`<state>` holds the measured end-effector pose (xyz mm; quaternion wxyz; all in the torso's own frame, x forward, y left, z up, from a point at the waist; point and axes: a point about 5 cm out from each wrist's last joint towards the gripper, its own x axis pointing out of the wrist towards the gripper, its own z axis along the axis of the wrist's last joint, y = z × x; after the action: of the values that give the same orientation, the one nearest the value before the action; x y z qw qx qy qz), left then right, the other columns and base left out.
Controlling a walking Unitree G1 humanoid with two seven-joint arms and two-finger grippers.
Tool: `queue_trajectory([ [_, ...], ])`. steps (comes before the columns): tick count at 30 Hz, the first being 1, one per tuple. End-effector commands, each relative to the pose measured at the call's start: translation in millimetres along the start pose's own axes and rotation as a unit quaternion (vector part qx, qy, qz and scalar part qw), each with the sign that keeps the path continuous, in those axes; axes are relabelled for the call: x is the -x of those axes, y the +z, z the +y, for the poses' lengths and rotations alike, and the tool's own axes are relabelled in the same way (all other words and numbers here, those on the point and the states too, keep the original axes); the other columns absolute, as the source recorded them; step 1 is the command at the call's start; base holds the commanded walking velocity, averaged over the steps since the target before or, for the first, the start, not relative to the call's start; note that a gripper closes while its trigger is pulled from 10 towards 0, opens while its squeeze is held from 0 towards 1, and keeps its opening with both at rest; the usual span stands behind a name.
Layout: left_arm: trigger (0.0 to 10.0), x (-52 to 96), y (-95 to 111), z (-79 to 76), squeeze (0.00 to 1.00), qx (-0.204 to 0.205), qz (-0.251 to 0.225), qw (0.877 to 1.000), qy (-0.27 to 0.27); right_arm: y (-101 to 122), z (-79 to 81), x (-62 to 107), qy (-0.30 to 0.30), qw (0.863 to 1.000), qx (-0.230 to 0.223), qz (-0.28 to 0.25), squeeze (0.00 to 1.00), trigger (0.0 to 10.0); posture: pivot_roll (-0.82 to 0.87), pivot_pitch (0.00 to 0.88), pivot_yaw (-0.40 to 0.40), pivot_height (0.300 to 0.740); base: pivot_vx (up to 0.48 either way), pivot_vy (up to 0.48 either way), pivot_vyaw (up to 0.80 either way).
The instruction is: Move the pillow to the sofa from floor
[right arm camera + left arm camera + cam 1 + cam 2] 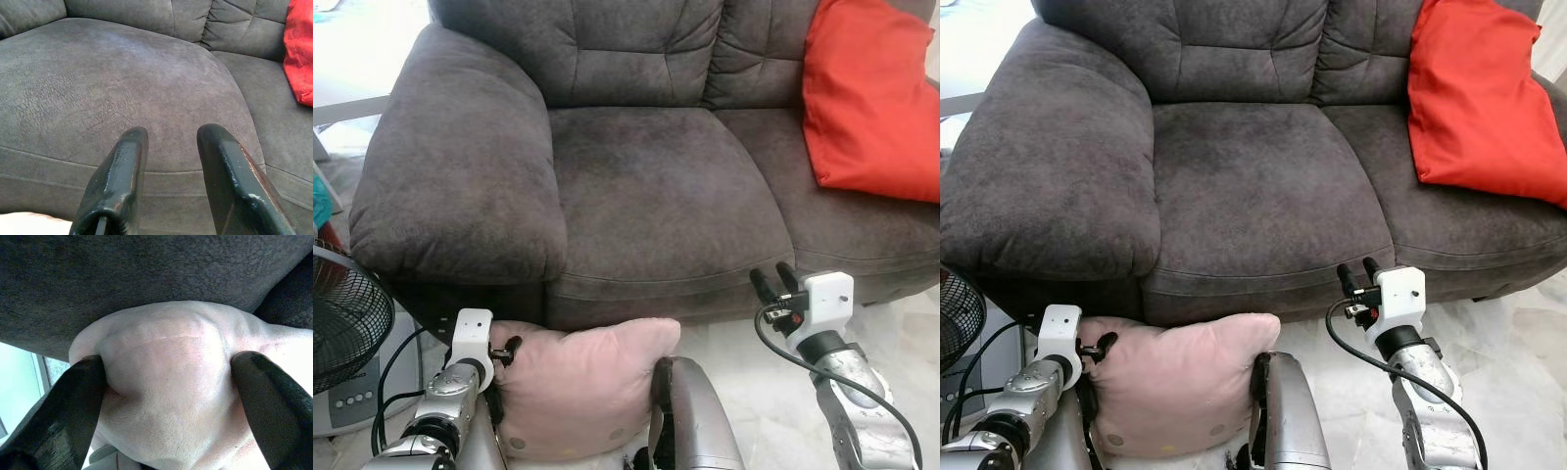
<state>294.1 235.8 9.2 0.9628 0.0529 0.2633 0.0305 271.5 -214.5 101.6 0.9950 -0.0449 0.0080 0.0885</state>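
Eye views: sofa point(646, 186), dark grey suede-like fabric, padded arm and tufted back; top cut off. Pink pillow point(582, 387), soft, puckered, low in front of sofa base, its sides partly hidden by robot. Left gripper point(504, 351) at pillow's side nearest sofa arm. Right gripper point(773, 284) before sofa seat edge, apart from pillow. Red cushion point(871, 98) on sofa seat, partly cut off. Fan point(347, 318), wire grille, beside sofa arm.

L wrist: fingers point(73, 401) pinching a pillow point(166, 382) fold under sofa fabric.

R wrist: fingers point(120, 181) parted, holding nothing, aimed at sofa seat.
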Motion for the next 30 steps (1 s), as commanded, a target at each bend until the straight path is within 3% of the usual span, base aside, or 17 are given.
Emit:
queue_trajectory([
  [1,0.0,1.3,-10.8,-7.1,0.00,-0.001,0.021,1.000,-0.006,4.1,-8.5,3.7,-0.011,1.000,0.004,-0.002,0.00,10.0,-0.07,0.108,-0.200,0.466,0.000,0.000,0.00],
  [30,0.0,0.8,-11.6,-10.1,0.00,-0.001,0.022,1.000,0.001,5.3,-6.3,-1.8,-0.009,1.000,-0.002,-0.007,0.00,10.0,-0.07,0.102,-0.195,0.466,0.000,0.000,0.00],
])
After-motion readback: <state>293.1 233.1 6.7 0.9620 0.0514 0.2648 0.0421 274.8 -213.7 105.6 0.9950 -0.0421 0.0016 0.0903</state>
